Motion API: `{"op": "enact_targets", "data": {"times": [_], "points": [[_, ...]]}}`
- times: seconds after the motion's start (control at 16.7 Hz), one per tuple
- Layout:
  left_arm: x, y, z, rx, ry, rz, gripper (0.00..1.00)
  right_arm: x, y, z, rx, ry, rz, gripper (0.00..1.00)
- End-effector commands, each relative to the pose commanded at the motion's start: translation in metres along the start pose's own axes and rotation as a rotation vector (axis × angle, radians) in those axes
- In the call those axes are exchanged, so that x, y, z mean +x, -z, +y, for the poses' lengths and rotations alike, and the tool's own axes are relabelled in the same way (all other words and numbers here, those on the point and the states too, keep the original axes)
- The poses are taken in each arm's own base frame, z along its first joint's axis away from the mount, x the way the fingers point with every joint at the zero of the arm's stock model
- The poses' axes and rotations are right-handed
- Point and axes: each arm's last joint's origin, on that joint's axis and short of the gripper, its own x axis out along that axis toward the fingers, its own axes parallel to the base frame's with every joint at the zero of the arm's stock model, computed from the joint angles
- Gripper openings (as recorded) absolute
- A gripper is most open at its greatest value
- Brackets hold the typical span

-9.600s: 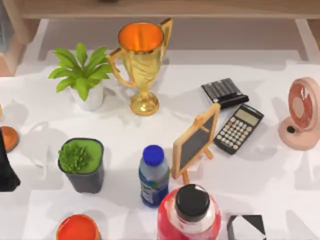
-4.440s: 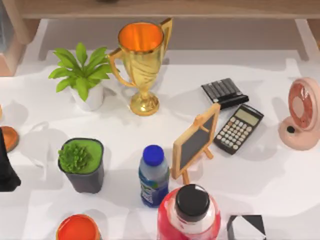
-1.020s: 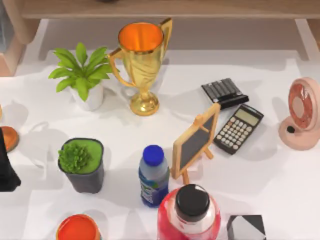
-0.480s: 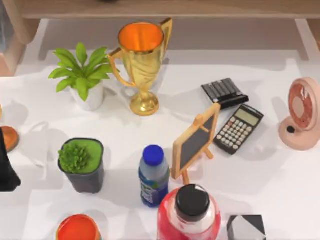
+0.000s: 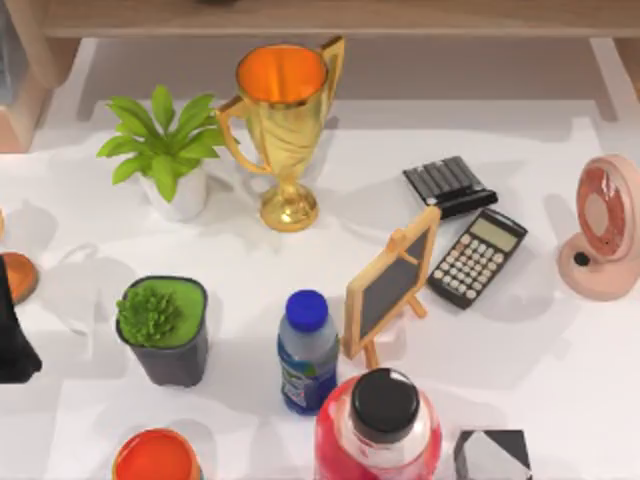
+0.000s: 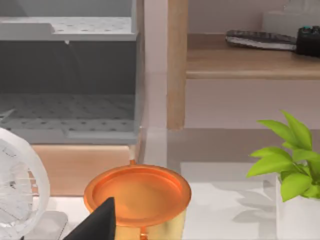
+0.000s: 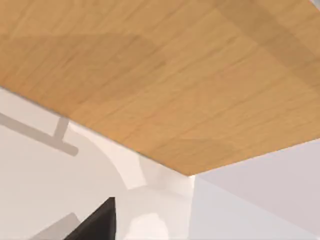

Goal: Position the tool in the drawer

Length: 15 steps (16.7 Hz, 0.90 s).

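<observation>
At the 9 o'clock edge of the top view, the left claw point(image 5: 12, 335) hangs over the tabletop point(image 5: 520, 370) as a dark mass. I cannot tell how far it is open, and it has hold of nothing that I can see.

1. Target. No hand tool is plainly marked. I judge the calculator point(image 5: 477, 257) to be the likeliest item. It lies flat at about 3 o'clock from centre, just beside the easel chalkboard point(image 5: 390, 285) on the board's 3 o'clock side. A black ribbed block point(image 5: 449, 185) sits at its 12 o'clock and the pink fan point(image 5: 603, 230) is well apart at 3 o'clock.

2. Destination. The left wrist view looks into a grey open compartment point(image 6: 65, 100) beyond the orange cup point(image 6: 137, 192). I take this for the drawer.

3. Handling. I expect a light, stiff, slick plastic slab.
- It lies flat, so there is little edge to grip.
- Take hold across the narrow width, near mid-length, so it does not pivot.
- Avoid pressing the keys or the display.
- Approach from 3 o'clock to keep off the chalkboard.

4. Right claw point(image 7: 97, 222). It faces a wooden panel point(image 7: 160, 75). I cannot tell its opening, and nothing shows in it.
</observation>
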Motion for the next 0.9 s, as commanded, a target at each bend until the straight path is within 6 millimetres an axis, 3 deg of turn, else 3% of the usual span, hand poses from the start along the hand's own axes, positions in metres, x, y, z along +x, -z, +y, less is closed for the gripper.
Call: {"op": "enact_targets", "data": {"times": [0.42,0.9], "points": [[0.000,0.000,0.000,0.000,0.000,0.000,1.00,-0.028,-0.049,0.034,0.290,-0.401,0.397,1.00],[0.000,0.000,0.000,0.000,0.000,0.000,1.00,-0.069,-0.102,0.073,0.268,-0.630,0.728,1.00]]}}
